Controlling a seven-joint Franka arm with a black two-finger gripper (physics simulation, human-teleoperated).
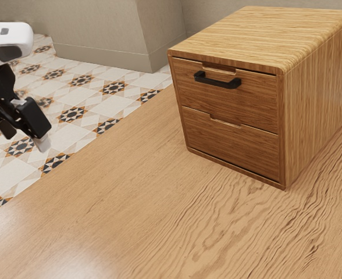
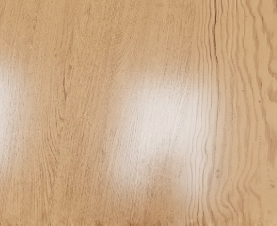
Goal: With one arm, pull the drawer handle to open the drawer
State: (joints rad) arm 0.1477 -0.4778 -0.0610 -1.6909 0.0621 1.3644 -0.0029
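The bench (image 1: 159, 221) is pale, honey-coloured wood with wavy grain, spreading beneath my gripper (image 1: 41, 139) and well ahead of it; under my hand its glossy surface carries soft white patches of reflected light (image 2: 157, 127); behind my gripper runs a tiled floor (image 1: 95, 107), cream tiles set with dark diamond motifs (image 1: 114, 87); far beyond my gripper stands a plain beige wall (image 1: 89, 23) with a matching skirting board (image 1: 101, 56); a jutting corner (image 1: 159, 29) breaks that wall.
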